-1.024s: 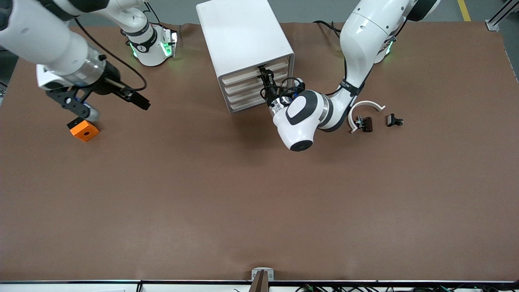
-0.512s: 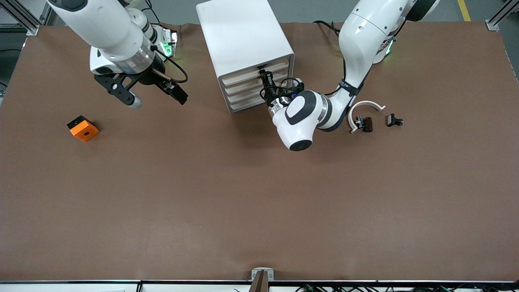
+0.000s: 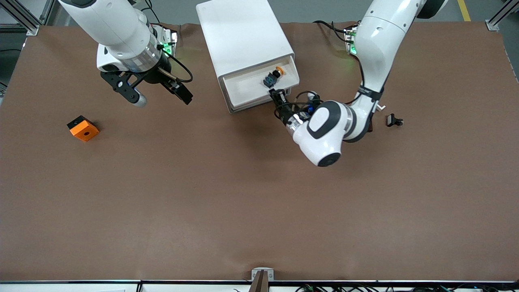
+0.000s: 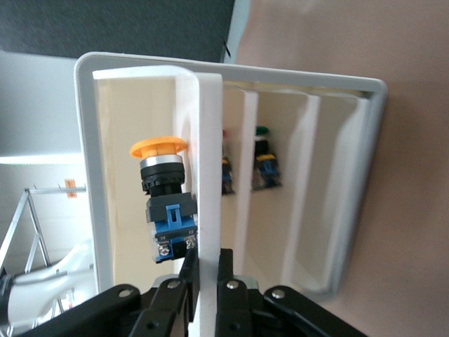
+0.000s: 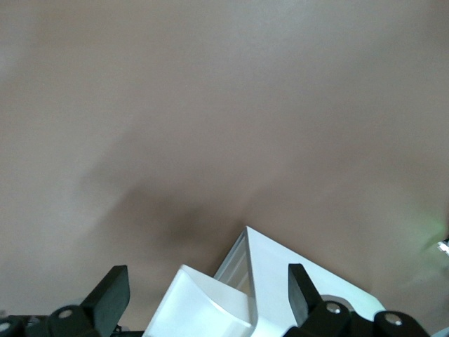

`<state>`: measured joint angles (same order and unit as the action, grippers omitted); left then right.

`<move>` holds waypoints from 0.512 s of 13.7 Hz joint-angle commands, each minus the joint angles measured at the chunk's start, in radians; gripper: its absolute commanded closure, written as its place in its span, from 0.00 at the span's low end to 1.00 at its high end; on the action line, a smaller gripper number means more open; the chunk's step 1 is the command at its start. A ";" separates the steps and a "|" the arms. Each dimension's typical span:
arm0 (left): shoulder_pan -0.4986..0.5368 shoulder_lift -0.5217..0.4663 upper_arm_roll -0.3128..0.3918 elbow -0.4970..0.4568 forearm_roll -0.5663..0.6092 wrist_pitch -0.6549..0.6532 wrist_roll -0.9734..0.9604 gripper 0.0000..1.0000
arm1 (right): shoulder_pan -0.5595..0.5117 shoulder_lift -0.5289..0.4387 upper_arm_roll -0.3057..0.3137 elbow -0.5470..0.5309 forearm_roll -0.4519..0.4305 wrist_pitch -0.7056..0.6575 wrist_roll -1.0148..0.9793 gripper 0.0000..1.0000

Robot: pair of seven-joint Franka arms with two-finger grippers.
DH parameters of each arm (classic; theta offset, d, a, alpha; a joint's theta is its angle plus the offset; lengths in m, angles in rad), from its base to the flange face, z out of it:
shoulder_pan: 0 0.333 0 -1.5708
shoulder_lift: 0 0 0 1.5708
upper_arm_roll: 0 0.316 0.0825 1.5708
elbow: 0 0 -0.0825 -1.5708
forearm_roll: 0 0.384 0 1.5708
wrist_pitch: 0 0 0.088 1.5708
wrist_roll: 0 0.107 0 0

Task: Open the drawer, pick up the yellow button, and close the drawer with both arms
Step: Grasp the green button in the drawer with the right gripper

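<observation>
Button (image 3: 272, 77) lying in pulled-out top drawer (image 3: 247, 87), left gripper (image 3: 278, 98) fingers pinching its front, right gripper (image 3: 160, 94) fingers spread above desk (image 3: 202, 194), toward cabinet (image 3: 241, 34).

No text, label or number can be read anywhere — none.

Even, bright overhead light; soft shadows pool on the brown table (image 3: 243, 202) under the cabinet (image 3: 239, 36) and both arms. Right wrist view looks soft; glare whitens the cabinet top
</observation>
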<state>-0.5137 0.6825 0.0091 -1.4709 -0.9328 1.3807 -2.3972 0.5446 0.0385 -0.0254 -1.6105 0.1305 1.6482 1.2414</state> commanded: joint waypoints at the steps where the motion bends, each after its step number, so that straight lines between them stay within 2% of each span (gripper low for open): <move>1: 0.046 -0.003 0.002 0.044 -0.017 0.000 -0.045 1.00 | 0.095 0.015 -0.011 0.004 -0.005 0.048 0.146 0.00; 5: 0.090 -0.001 0.002 0.076 -0.017 0.004 -0.034 1.00 | 0.216 0.085 -0.011 0.044 -0.041 0.101 0.323 0.00; 6: 0.106 -0.001 0.002 0.083 -0.020 0.004 -0.033 0.81 | 0.238 0.118 -0.011 0.069 -0.048 0.101 0.363 0.00; 7: 0.113 -0.001 0.002 0.084 -0.027 0.004 -0.030 0.26 | 0.259 0.148 -0.011 0.095 -0.049 0.101 0.393 0.00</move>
<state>-0.4334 0.6844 0.0129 -1.4260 -0.9332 1.4089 -2.3974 0.7662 0.1145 -0.0241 -1.5947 0.0997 1.7593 1.5733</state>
